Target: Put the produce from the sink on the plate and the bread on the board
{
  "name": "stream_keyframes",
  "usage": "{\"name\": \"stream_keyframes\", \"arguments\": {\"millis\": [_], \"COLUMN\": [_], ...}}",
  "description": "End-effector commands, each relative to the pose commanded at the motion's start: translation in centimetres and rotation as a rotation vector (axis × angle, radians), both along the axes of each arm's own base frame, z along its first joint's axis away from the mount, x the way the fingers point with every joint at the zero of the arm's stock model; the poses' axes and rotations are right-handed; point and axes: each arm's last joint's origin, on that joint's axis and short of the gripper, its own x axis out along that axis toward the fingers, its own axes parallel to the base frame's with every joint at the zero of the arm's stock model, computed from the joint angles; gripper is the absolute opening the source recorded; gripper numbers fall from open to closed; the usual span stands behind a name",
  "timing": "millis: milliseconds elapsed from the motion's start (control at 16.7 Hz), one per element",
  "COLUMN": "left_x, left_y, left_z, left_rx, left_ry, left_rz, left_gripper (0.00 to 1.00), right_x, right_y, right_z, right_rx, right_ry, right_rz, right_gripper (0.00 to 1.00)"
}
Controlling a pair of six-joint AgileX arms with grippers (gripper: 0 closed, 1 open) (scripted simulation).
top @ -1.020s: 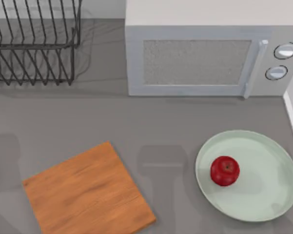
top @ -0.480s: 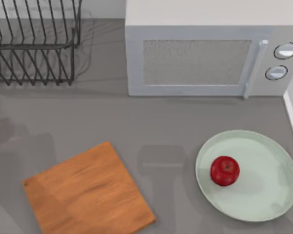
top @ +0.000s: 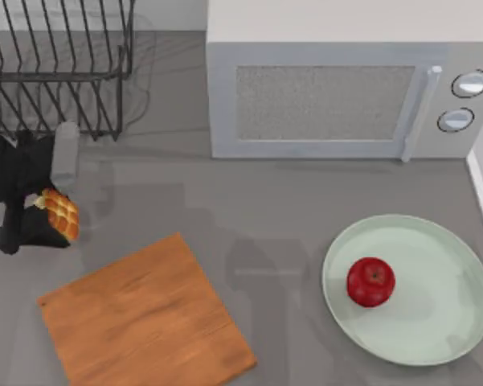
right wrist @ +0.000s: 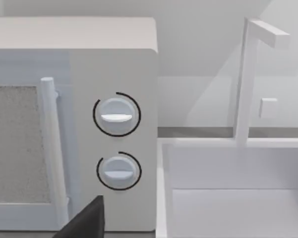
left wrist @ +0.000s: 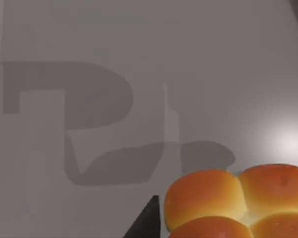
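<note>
Left gripper (top: 40, 215) arrived carrying bread (top: 59, 214).

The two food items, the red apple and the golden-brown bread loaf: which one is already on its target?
The small glossy red apple, resting on the pale green plate. The golden-brown loaf is in the left gripper, beyond the wooden board.

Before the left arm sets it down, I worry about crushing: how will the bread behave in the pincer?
The bread, held by the left pincer beside the board, looks puffy, so probably soft and light. Its domed rolls may dent under a tight squeeze. Its flat, square shape shouldn't roll once down.
</note>
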Motion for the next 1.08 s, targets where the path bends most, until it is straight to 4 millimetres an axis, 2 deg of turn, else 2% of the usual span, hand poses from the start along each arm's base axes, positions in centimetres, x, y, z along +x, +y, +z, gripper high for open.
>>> {"name": "stream_keyframes", "arguments": {"millis": [300,600,840,1080], "left_x": [-1.5,-5.1,-9.0,-13.2], "left_y": [-8.1,-15.1,-19.4,-22.1], "left_z": [1.3,1.7,1.1,0.1], "left_rx": [0.252,0.363,0.367,0.317], "left_ry": [-0.16,-0.372,-0.527,-0.659], "left_rz": [0.089,0.248,0.392,0.548], "left_gripper": [0.0,0.0,0.0,0.0], "right_x": [0.0,0.0,0.0,0.0], "right_y": [0.0,0.0,0.0,0.0], "right_z": [0.0,0.0,0.0,0.0], "right_rx": [0.0,0.0,0.0,0.0], "right_ry": [0.0,0.0,0.0,0.0], "right_rz": [0.0,0.0,0.0,0.0], "right_gripper": [1.0,1.0,1.0,1.0]}}
